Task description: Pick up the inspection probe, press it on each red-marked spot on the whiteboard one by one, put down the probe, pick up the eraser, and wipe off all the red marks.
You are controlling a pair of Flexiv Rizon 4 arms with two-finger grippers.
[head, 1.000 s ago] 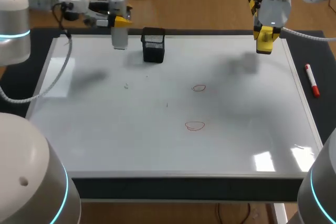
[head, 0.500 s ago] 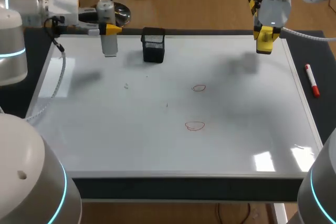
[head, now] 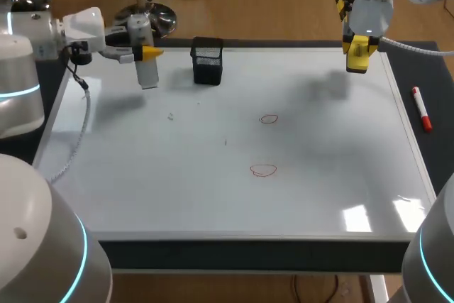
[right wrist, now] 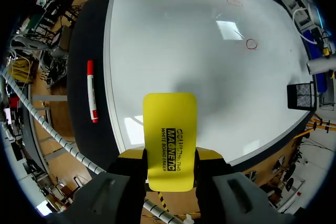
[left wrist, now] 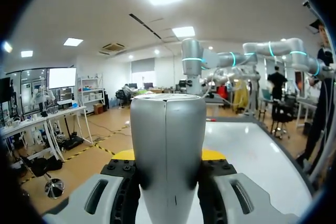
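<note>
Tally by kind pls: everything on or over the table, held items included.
red marks: 2
inspection probe: 1
eraser: 1
black mesh holder: 1
red marker: 1
Total: 6

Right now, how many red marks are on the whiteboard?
2. One red mark at the whiteboard's middle; second red mark just nearer the front edge. None appear hidden.

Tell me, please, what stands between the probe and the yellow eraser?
The head view shows a black mesh holder on the whiteboard between the probe and the eraser, nearer the probe; otherwise bare board.
</note>
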